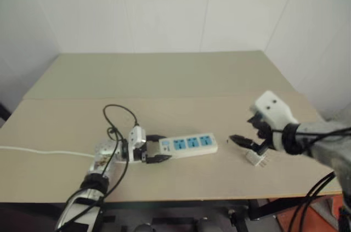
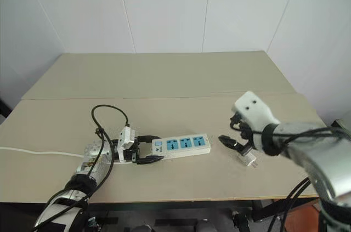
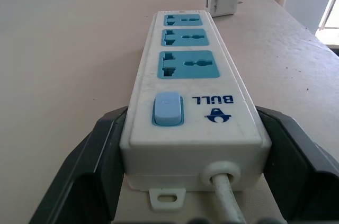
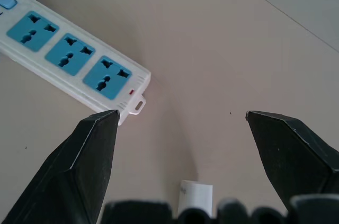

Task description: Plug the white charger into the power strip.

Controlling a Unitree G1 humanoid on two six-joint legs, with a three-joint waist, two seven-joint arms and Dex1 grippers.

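Bracing the power strip [image 1: 187, 145] at its switch end, the left claw [image 1: 153, 152] is closed around both sides, probably so it cannot slide during plugging. The right claw [image 1: 245, 144] is held wide open and empty above the white charger [image 1: 256, 158], which lies on the tabletop [image 1: 164, 84] just beyond the strip. Three blue sockets, one switch and one charger are counted.

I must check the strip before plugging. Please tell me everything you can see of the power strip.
The power strip is a long white bar that looks like plastic, lying flat on the table. It has three blue sockets in a row, all empty, then a pale blue switch and a BULL mark near the cord end. A white cord leaves that end. The left gripper has its black fingers on both sides of that end. A small mounting tab and a red mark show at the far end. The charger lies apart, beyond it.
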